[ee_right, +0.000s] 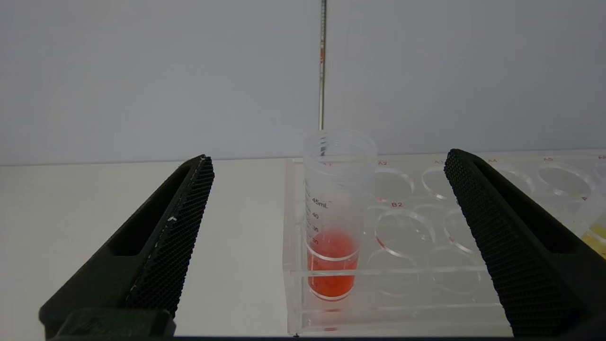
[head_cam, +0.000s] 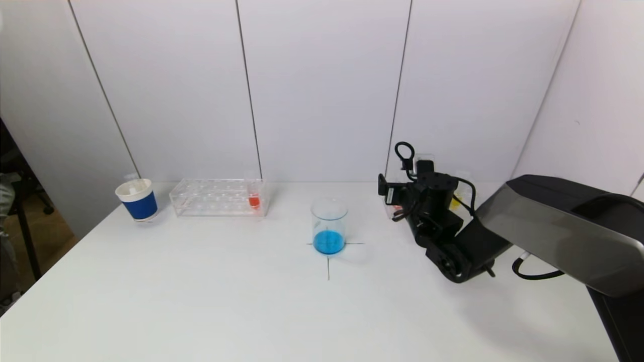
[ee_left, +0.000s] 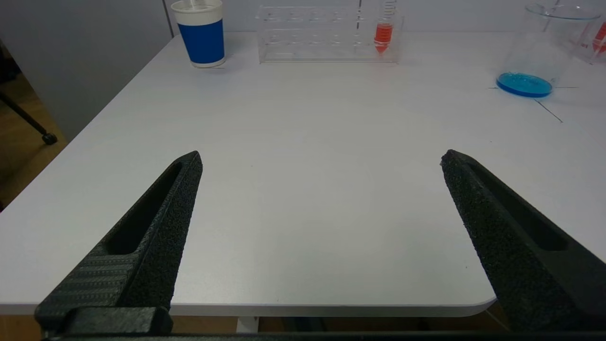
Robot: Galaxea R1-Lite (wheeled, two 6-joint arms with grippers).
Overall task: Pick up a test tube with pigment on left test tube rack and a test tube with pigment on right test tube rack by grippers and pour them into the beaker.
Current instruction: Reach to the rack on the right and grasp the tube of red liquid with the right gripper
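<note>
We judge the step in hand to be the approach to the right test tube rack [ee_right: 426,284], where our right pincer [ee_right: 326,163] faces the test tube with orange-red pigment [ee_right: 331,255] standing upright in the corner hole. To do it well, we should advance level until the tube sits midway between the fingers, grip the clear wall above the liquid and below the rim, then lift straight up so the tube does not catch the rack. The right pincer is spread wide, holding nothing and touching nothing; the tube is not yet between its fingers. A tube with yellow pigment [ee_right: 597,237] stands further along that rack. Our left pincer [ee_left: 322,158] hangs over the near table [ee_left: 303,189] edge, likewise spread and empty, well apart from the left test tube rack [head_cam: 216,197] and its orange-red tube [head_cam: 254,200]. The beaker [head_cam: 329,226], with blue liquid in it, stands between the racks.
</note>
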